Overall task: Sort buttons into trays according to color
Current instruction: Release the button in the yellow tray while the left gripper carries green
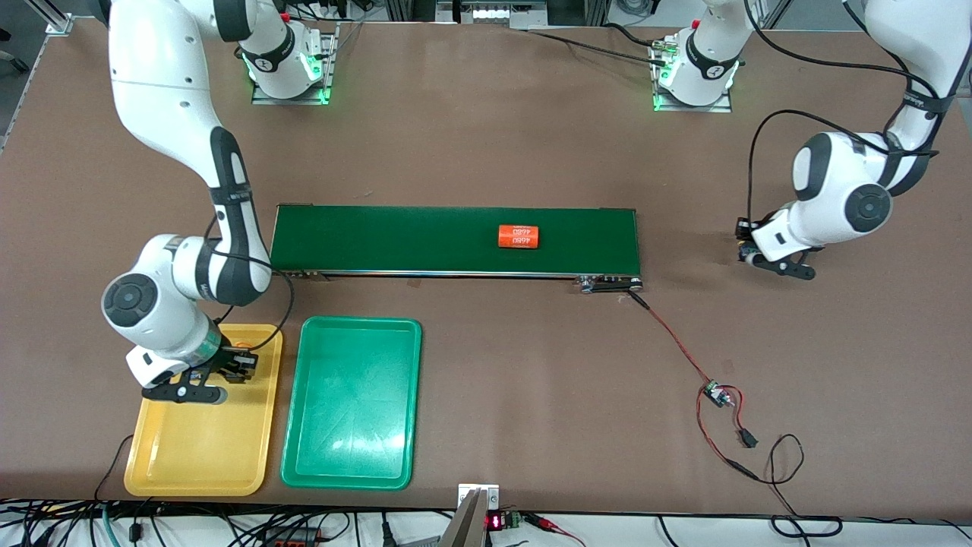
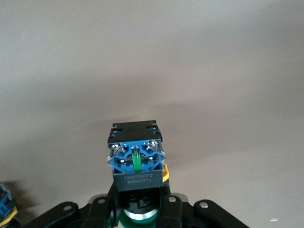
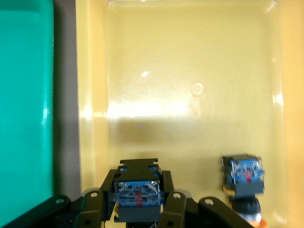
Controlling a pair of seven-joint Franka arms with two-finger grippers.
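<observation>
My right gripper (image 1: 228, 372) is low over the yellow tray (image 1: 197, 456), at the tray's end nearest the conveyor. It is shut on a button (image 3: 137, 192) with a blue-black body; its cap is hidden. A second button (image 3: 244, 176) with a yellow-orange cap lies in the yellow tray beside it. The green tray (image 1: 353, 403) stands next to the yellow one and holds nothing. My left gripper (image 1: 753, 253) is low over the bare table off the conveyor's end toward the left arm. It is shut on a green-capped button (image 2: 136, 159). A yellow part of that button (image 2: 166, 174) shows at its side.
A long dark-green conveyor belt (image 1: 395, 239) lies across the table's middle with an orange cylinder (image 1: 518, 236) on it. A red-black cable and a small controller board (image 1: 716, 394) lie on the table nearer the camera. Another button (image 2: 4, 209) sits at the left wrist view's edge.
</observation>
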